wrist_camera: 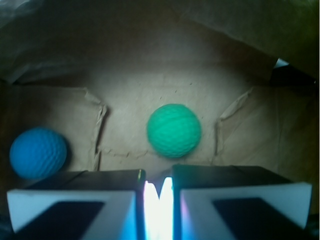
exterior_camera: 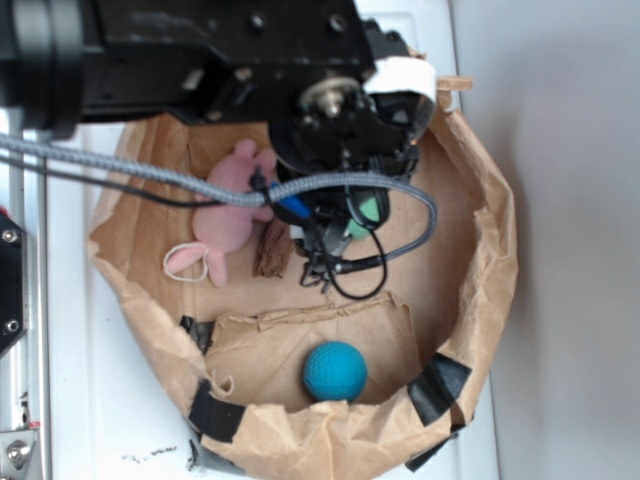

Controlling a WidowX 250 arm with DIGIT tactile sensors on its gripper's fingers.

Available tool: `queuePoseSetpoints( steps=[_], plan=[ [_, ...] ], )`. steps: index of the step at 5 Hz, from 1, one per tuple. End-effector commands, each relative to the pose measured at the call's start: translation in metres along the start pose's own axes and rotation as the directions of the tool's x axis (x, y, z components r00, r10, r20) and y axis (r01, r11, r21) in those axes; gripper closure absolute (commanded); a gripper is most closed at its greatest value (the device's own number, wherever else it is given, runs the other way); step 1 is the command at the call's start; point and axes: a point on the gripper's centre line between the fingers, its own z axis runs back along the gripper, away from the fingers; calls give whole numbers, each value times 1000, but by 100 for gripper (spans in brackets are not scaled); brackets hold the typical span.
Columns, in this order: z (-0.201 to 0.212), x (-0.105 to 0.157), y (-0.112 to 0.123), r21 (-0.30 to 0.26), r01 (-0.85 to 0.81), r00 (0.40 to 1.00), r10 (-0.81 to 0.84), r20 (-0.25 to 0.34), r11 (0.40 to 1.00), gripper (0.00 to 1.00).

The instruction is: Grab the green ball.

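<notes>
The green ball (wrist_camera: 174, 130), mint-coloured and dimpled, rests on the brown paper floor just beyond my gripper (wrist_camera: 159, 176). The ball is apart from the fingertips and slightly to their right. The two black and white fingers stand close together with only a thin bright slit between them, and nothing is held. In the exterior view the arm hangs over the bag and hides most of the green ball (exterior_camera: 372, 210); only a sliver shows under the wrist.
A teal-blue ball (wrist_camera: 38, 152) (exterior_camera: 335, 371) lies to the left on a paper flap. A pink plush (exterior_camera: 235, 205) and a brown piece (exterior_camera: 272, 250) lie in the paper bag, whose crumpled walls (exterior_camera: 480, 260) ring everything. Cables (exterior_camera: 400, 215) hang from the arm.
</notes>
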Motion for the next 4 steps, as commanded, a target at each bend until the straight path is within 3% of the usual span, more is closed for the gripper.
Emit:
queuePoseSetpoints(
  steps=[1, 4],
  plan=[
    [0, 7, 9, 53, 1, 996, -6, 89, 999, 0],
    [-64, 19, 9, 97, 1, 993, -13, 116, 995, 0]
  ],
)
